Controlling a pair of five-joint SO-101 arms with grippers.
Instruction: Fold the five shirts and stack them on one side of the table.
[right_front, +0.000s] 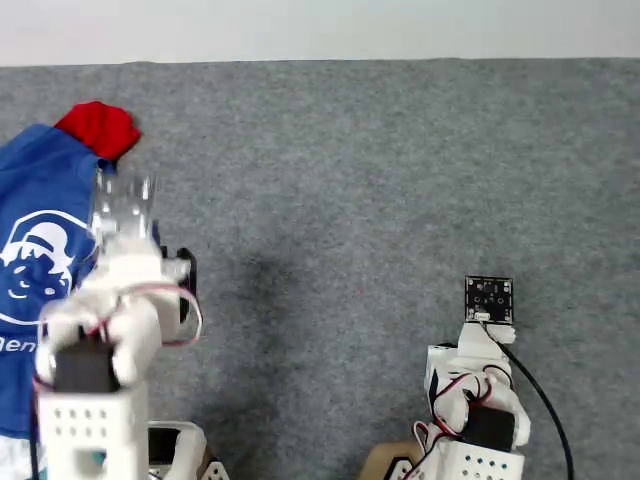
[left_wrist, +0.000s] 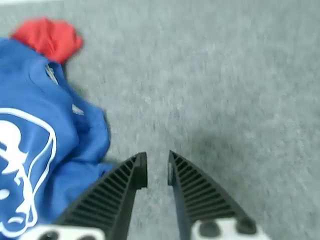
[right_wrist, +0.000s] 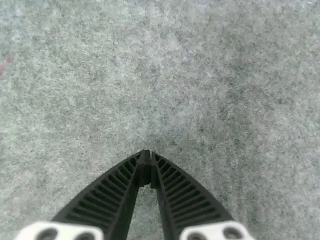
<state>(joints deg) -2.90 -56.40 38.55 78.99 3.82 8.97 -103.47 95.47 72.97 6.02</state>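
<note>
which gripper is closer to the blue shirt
Left. The left gripper hangs at the edge of the blue shirt; the right gripper sits far off over grey mat.

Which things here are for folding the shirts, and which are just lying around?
For the job:
- blue shirt
- red cloth at its far edge
- left tool, open, beside the blue shirt
- right tool, shut, over bare mat

Just there:
- grey table mat
- black cable
</note>
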